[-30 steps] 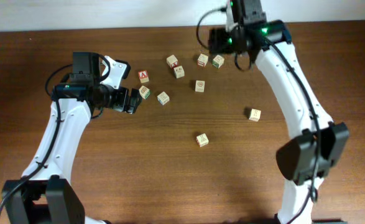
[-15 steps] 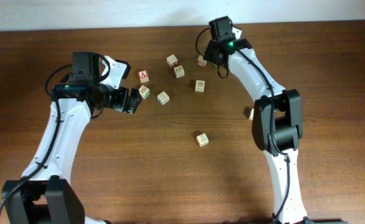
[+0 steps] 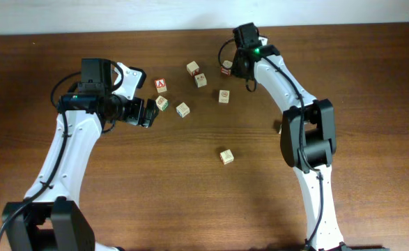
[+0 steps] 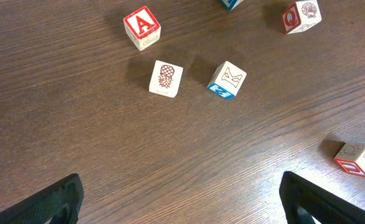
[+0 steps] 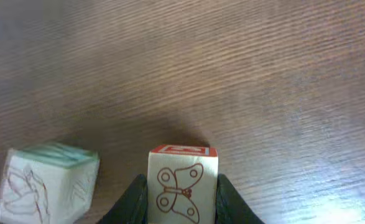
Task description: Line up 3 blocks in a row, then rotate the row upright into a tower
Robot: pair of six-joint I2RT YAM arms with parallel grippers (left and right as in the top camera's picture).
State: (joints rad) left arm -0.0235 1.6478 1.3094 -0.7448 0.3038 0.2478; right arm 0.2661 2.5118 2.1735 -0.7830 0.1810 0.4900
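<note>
The right pincer point(image 5: 181, 202) reaches to the far side of the bench point(image 3: 134, 202) and pinches the butterfly block point(image 5: 182, 180). One finger lies flat against each side wall, and the butterfly face is up. The block seems to sit on the wood. Gripping opposite sides this way probably lets the wrist spin it in place without tipping it.

The green block point(image 5: 45, 180) stands just beside it, near but not touching. That is the tight spot, since a turning finger could clip it. On the other side and ahead, the wrist view shows bare wood, so there is more room to swing that way. The far bench edge is close behind the arm.

The left pincer point(image 4: 179, 193) is spread wide and holds nothing. It hovers with a pale block point(image 3: 161, 103) just beside its tips, likely placed there for a later turn. The A block point(image 3: 161, 85) sits near that one. The rest are scattered, two of them close together, and the wood toward the near edge is open.
</note>
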